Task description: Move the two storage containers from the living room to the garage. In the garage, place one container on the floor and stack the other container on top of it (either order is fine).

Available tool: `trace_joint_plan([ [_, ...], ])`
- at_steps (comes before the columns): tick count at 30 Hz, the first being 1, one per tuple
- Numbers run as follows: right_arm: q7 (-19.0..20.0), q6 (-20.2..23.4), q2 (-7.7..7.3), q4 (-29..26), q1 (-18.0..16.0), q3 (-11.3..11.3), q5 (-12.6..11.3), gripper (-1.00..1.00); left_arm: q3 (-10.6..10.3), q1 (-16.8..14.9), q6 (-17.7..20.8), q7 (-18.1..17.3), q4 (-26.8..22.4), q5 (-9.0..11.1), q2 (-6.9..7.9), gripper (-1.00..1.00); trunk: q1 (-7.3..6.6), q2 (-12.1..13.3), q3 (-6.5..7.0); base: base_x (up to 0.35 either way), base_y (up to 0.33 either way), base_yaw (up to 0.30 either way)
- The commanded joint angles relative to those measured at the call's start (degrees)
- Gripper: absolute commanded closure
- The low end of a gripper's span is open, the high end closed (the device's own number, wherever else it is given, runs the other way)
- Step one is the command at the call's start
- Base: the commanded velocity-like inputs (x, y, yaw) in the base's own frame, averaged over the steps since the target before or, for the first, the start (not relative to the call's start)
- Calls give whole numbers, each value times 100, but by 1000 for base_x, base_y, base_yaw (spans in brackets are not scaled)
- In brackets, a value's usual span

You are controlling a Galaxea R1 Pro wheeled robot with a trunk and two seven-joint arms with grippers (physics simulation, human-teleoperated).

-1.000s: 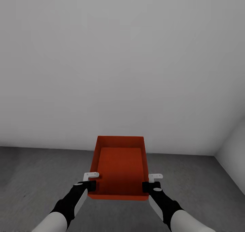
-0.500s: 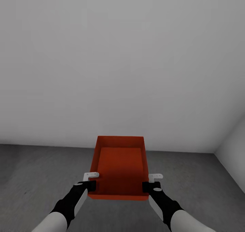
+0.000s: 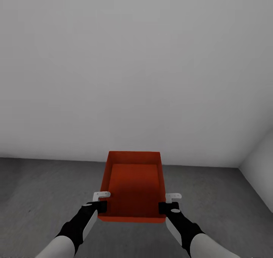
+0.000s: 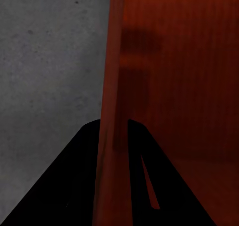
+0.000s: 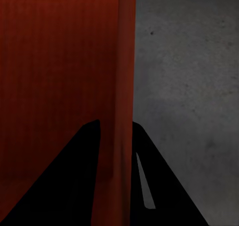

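One storage container (image 3: 132, 186) between both end effectors

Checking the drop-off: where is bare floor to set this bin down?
Dark grey concrete floor lies bare on both sides of the orange-red rectangular storage container, up to the grey-white wall. Tightest at the right corner, where the side wall closes in.

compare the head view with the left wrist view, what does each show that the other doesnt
Head view alone: the grey-white wall, the right tool on the container's right wall, and the whole open storage container held above the floor. Left wrist view alone: close up, the left tool's fingers straddling the container's wall, one outside, one inside. Both share the orange-red container, the left tool and the dark concrete floor.
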Motion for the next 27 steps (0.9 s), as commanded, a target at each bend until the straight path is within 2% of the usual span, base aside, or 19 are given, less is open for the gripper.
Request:
trace_joint_plan([
  [1, -458, -188, -40, -27, -8, -267, 73, 100, 211, 0, 41, 66, -4, -16, 9, 100, 3, -12, -21, 0, 0, 0],
  [27, -449, -180, -39, -27, -8, -267, 73, 100, 211, 0, 41, 66, -4, -16, 9, 100, 3, -12, -263, 0, 0, 0],
])
